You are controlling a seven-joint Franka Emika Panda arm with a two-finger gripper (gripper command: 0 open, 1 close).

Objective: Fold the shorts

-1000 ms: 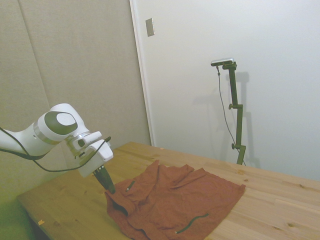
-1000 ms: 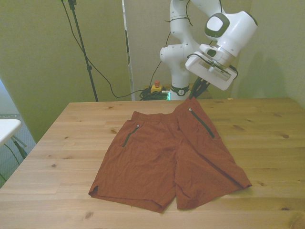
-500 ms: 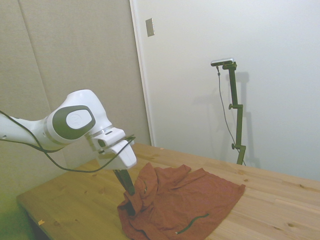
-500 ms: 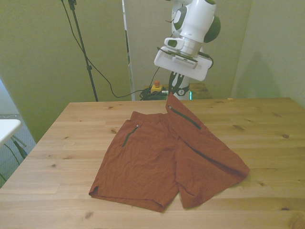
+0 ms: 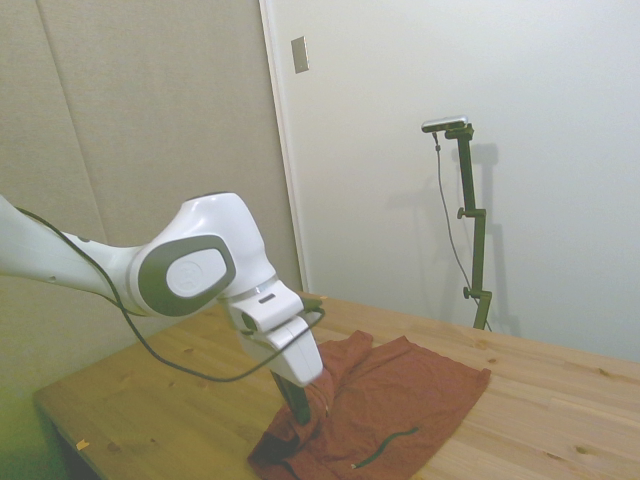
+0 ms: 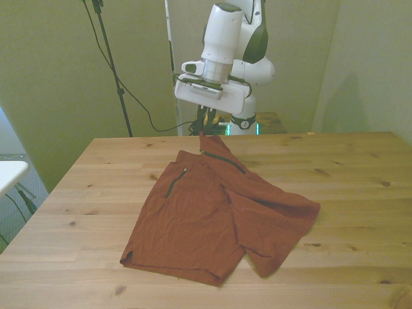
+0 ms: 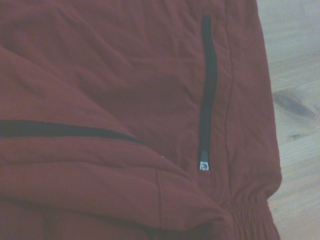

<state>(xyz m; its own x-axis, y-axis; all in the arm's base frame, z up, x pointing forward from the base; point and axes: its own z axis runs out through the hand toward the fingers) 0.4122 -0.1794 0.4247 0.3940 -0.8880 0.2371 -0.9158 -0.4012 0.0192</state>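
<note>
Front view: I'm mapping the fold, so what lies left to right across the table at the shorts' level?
Bare table → flat leg of the shorts → lifted corner under the gripper → dragged leg.

Rust-red shorts (image 7: 125, 100) fill nearly whole frame beneath wrist camera. Dark zip pocket slit (image 7: 207, 85) runs along cloth, small pale zip pull (image 7: 203, 165) at its end. Raised fold carries dark trim line (image 7: 65, 131). Gathered waistband (image 7: 250, 215) meets bare wooden table (image 7: 295, 100).

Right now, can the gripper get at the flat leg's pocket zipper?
Probably yes, but not freely: the gripper holds a lifted waistband corner of the shorts. The pocket zipper lies uncovered just below, though the raised flap is sweeping toward it.
</note>
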